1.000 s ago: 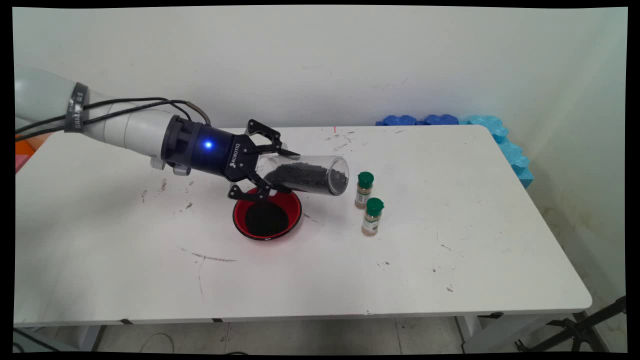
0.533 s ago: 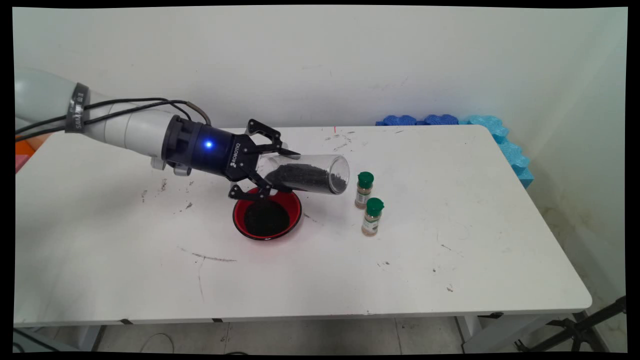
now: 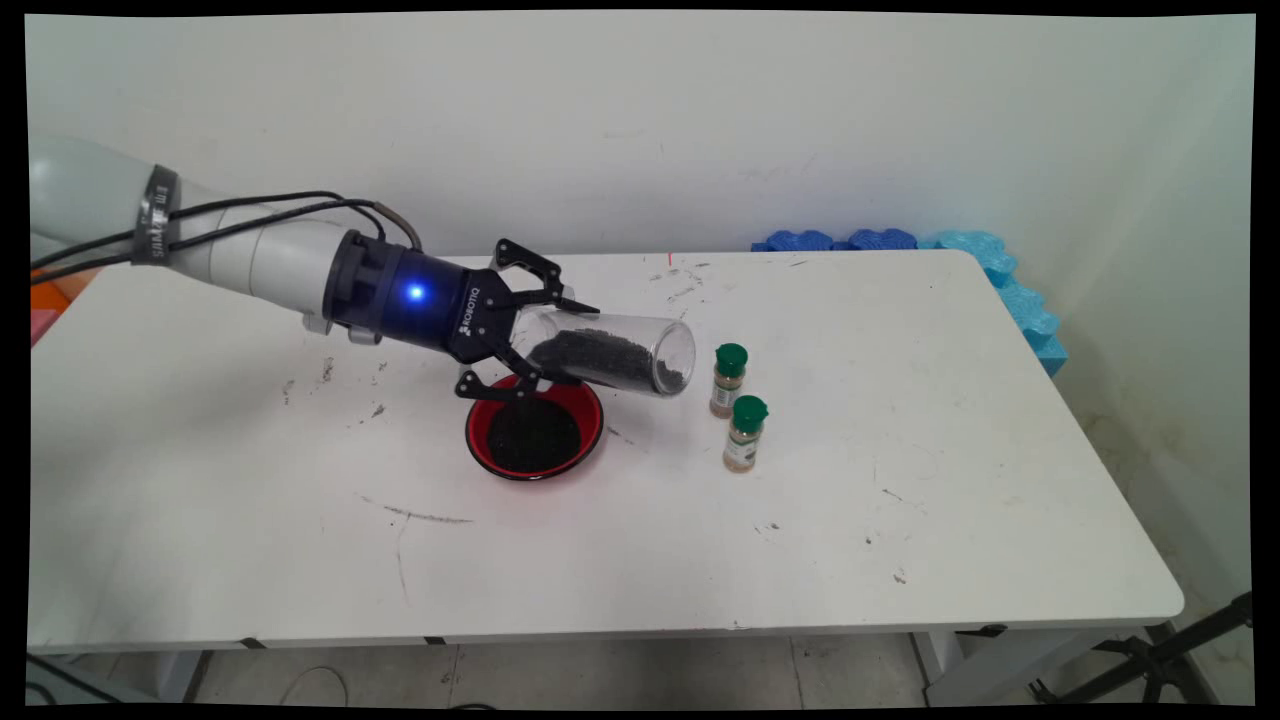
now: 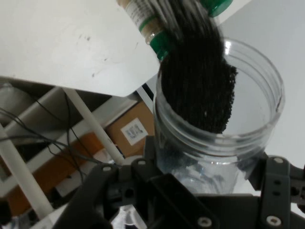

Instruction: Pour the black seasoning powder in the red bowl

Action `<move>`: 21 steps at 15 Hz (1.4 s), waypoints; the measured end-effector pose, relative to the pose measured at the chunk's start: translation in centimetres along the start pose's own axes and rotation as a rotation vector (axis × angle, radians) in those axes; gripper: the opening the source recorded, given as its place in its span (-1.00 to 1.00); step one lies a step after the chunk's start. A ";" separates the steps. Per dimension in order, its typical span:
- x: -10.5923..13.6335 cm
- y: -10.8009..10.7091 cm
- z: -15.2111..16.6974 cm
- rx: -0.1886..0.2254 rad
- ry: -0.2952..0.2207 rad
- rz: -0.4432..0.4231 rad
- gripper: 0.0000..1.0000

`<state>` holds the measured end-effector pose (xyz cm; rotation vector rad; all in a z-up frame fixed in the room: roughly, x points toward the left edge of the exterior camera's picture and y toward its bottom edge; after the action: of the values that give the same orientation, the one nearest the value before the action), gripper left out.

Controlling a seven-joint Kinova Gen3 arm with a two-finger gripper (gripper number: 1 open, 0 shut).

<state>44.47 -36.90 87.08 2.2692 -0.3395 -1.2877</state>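
Jar of dark grains tipped over a red bowl

End effector (image 3: pixel 545 340) is seen closed on one clear jar (image 3: pixel 615 352), which is gripped near its mouth and held almost on its side, closed base pointing right. Black grains (image 3: pixel 600 355) are spread along the jar's lower wall up to the rim; in the hand view they are heaped against the open mouth (image 4: pixel 217 90). One red bowl (image 3: pixel 535 428) is set on the counter (image 3: pixel 900 450) below the end effector, with a dark heap inside. The jar's mouth appears to lie over the bowl, so a clean pour would likely be helped by keeping the mouth there and tilting slowly. Two spice bottles with green caps (image 3: pixel 729 380) (image 3: pixel 745 433) stand just right of the bowl, close together.
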 end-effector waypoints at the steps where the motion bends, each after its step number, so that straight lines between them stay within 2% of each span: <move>1: 0.0 0.1 0.0 0.002 0.001 0.018 -1.00; 8: -0.2 0.9 -0.1 0.043 0.004 0.304 -1.00; 14: -0.7 1.3 -0.3 0.088 -0.011 0.590 -1.00; 17: -0.9 1.5 -0.4 0.101 -0.018 0.701 -1.00; 21: -1.6 2.2 -0.5 0.121 -0.030 0.918 -1.00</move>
<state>44.13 -37.89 89.59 1.7814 -1.3057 -0.8066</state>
